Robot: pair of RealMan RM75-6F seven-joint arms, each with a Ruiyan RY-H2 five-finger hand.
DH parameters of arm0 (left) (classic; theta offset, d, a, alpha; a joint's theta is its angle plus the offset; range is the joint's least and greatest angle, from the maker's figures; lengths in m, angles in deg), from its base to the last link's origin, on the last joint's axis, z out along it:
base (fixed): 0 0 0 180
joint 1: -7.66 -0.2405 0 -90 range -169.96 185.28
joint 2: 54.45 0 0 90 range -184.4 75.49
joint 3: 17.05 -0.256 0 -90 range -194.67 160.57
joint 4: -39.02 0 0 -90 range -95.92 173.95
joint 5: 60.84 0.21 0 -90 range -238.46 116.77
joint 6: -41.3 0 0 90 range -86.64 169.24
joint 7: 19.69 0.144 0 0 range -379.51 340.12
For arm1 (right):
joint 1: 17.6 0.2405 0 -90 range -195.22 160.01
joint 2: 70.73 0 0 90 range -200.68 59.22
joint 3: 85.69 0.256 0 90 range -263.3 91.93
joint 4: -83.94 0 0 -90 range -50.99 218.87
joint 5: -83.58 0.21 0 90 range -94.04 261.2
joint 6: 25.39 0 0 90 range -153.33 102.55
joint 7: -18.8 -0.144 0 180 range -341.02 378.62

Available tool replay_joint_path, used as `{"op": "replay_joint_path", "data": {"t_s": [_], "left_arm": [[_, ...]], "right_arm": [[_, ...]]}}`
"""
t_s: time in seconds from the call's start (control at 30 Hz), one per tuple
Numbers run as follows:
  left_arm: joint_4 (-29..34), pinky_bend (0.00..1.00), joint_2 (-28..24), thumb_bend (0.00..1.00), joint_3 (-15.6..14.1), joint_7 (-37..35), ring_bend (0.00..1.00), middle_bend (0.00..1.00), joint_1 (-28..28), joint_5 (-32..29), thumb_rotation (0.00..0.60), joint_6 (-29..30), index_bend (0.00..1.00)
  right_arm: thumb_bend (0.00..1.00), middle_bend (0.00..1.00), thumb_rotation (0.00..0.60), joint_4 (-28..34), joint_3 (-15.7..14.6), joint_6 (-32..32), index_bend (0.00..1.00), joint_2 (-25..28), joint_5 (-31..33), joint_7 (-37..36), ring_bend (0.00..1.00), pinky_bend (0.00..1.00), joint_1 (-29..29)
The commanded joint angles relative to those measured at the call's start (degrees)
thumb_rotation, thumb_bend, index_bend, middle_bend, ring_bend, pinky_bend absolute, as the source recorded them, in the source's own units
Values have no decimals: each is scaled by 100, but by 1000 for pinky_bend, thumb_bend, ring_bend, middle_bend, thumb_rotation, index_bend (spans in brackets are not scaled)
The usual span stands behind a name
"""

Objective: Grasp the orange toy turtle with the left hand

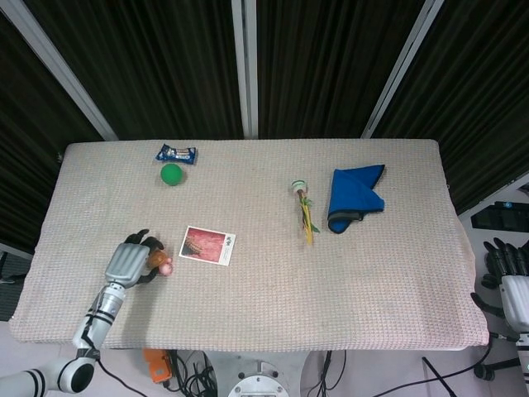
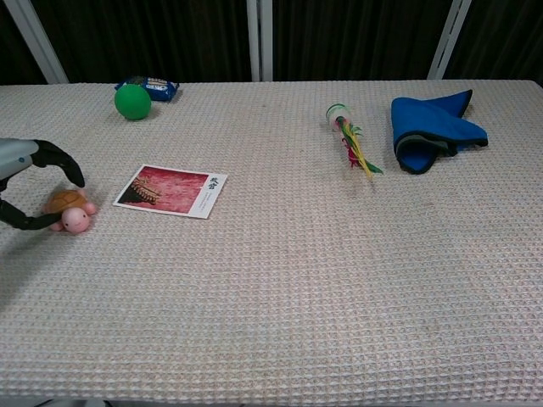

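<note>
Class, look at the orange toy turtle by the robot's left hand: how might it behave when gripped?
The orange toy turtle looks small and rounded, so probably light and apt to slip or skid. The left hand curls around it, fingers apart.

**Two cameras on one table**

The head view looks steeply down from high above the near edge, far enough back to take in the whole table [image 1: 264, 289], the dark curtain beyond it and the floor and cables below. The chest view sits low and close at the near edge, facing across the table [image 2: 280, 322] toward the curtain at a shallow angle; the cloth fills the picture and its left and right edges are cut off. Both share the ball [image 1: 171, 174] [image 2: 132, 102], card [image 1: 207, 245] [image 2: 171, 191], blue cloth [image 1: 354, 198] [image 2: 434, 130] and left hand [image 1: 126, 263] [image 2: 25, 186]. The right hand [image 1: 511, 277] shows only from the head.
</note>
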Motion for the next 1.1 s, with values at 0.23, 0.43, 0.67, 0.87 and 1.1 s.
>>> {"op": "replay_joint_path", "data": {"t_s": [0.23, 0.43, 0.67, 0.87, 1.1], "left_arm": [[-187, 302, 98, 321, -8, -75, 221, 346, 44, -59, 600, -128, 430], [-402, 504, 220, 363, -7, -152, 417, 531, 39, -27, 600, -90, 619], [-633, 602, 359, 403, 17, -151, 534, 649, 20, -162, 600, -146, 737], [-469, 550, 265, 376, 2, -80, 481, 603, -2, -134, 600, -93, 655], [207, 161, -295, 227, -154, 127, 16, 72, -87, -14, 600, -9, 105]], "right_arm": [[102, 2, 600, 12, 18, 7, 0, 25, 41, 3, 0, 0, -6], [103, 2, 600, 10, 8, 39, 0, 11, 37, 15, 0, 0, 6], [102, 4, 600, 11, 19, 3, 0, 26, 54, 3, 0, 0, -17], [102, 5, 600, 24, 16, -22, 0, 30, 34, -12, 0, 0, -24], [103, 6, 600, 104, 7, -102, 0, 61, -26, 25, 0, 0, -37]]}}
